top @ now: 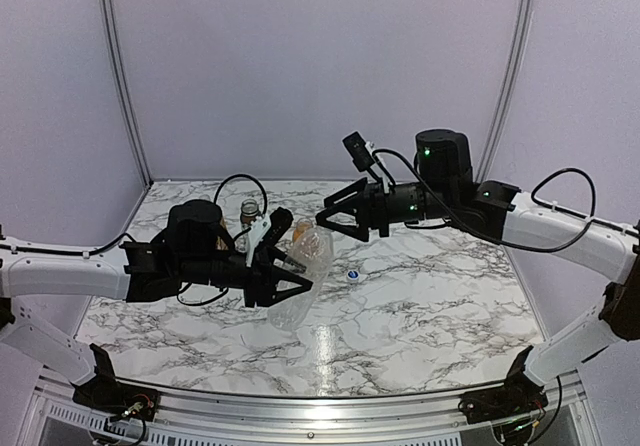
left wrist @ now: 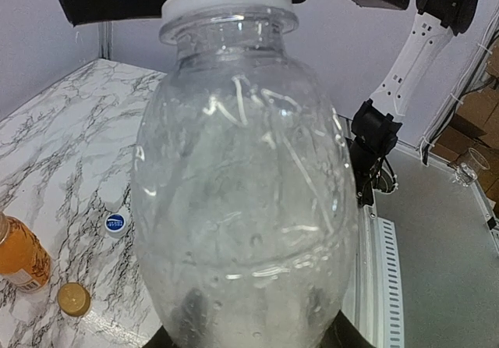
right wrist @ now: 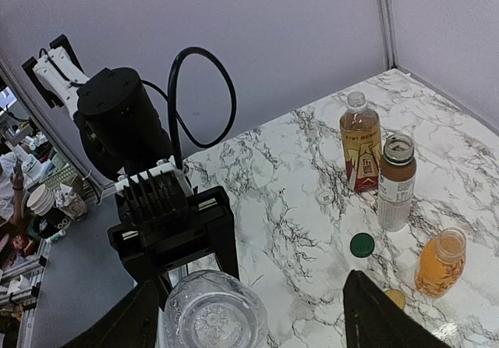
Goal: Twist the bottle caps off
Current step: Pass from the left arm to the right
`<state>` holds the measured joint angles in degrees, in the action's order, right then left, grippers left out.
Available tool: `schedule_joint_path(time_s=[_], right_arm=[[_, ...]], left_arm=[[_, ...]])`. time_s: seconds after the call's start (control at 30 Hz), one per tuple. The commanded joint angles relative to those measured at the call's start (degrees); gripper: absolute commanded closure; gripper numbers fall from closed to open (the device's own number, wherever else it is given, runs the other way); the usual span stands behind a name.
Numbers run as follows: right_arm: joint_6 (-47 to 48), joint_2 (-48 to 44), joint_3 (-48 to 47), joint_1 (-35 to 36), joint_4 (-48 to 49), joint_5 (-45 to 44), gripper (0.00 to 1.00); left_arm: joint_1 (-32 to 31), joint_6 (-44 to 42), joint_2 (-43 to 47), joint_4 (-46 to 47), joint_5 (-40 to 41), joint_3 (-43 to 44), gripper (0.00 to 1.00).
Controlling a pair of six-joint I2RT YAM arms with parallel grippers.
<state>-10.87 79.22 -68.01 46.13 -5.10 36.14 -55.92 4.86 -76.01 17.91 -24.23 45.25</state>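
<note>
Centrally, above the marbled bench (top: 430, 316): left pincer (top: 288, 284) closed on the lower body of the tall clear bottle (left wrist: 242, 192). Bottle tilted, neck toward the right arm; contact between its base and the bench not decidable. White cap (left wrist: 226, 1) seated on the neck, at the top edge of the left wrist view.

Right pincer (top: 332, 216) wide, one dark finger to either side of the capped neck. A clear gap on one side in the right wrist view; on the other side, touching or apart not decidable.

Loose on the bench:
- blue-and-white cap (top: 353, 275), lying flat just beside the held bottle, on the right arm's side;
- green cap (right wrist: 361, 244), near the foot of the short bottle;
- orange cap (left wrist: 74, 299), just beside the orange juice bottle.

Toward the rear, all upright:
- amber tea bottle (right wrist: 360, 141), red label, top too small to judge;
- short bottle (right wrist: 396, 180), white label, mouth open, close beside the tea bottle;
- orange juice bottle (right wrist: 440, 262), mouth open, a little apart from the other two.
</note>
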Motion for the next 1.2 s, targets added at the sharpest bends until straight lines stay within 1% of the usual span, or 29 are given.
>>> schedule_joint_path(time_s=[0.0, 0.1, 0.2, 0.27, 0.5, 0.8, 0.87, 0.97, 1.1, 1.17], right_arm=[[-0.4, 0.4, -2.7, 0.9, -1.4, 2.0, 0.31], [-0.1, 0.8, -2.7, 1.1, -1.8, 2.7, 0.41], [0.2, 1.3, -2.8, 1.3, -2.4, 3.0, 0.47], [0.3, 1.4, -2.8, 1.3, -2.6, 3.2, 0.5], [0.9, 2.2, -3.3, 1.5, -3.7, 3.8, 0.53], [1.8, 2.6, -3.8, 1.5, -5.1, 4.0, 0.63], [1.8, 2.7, -3.8, 1.6, -5.0, 4.0, 0.67], [1.8, 2.5, -3.8, 1.6, -4.5, 4.0, 0.78], [1.9, 2.2, -3.7, 1.5, -4.4, 2.6, 1.0], [2.0, 1.8, -3.6, 1.5, -4.5, 1.3, 1.0]], left_arm=[[-0.3, -0.6, -0.7, 0.5, -0.7, 2.0, 0.55], [-0.3, -0.8, -1.0, 0.5, -0.5, 2.2, 0.55], [-0.3, -0.8, -1.2, 0.5, -0.4, 2.3, 0.55], [-0.4, -0.8, -1.3, 0.5, -0.1, 2.3, 0.55], [-0.3, -1.2, -1.3, 0.5, 0.9, 2.3, 0.55], [-0.4, -1.4, -1.4, 0.5, 1.6, 2.2, 0.55], [-0.4, -1.4, -1.4, 0.5, 1.6, 2.2, 0.55], [-0.4, -1.6, -1.3, 0.5, 1.9, 2.1, 0.55], [-0.3, -1.4, -1.2, 0.5, 3.5, 1.7, 0.53], [-0.3, -1.0, -1.1, 0.5, 5.5, 1.4, 0.5]])
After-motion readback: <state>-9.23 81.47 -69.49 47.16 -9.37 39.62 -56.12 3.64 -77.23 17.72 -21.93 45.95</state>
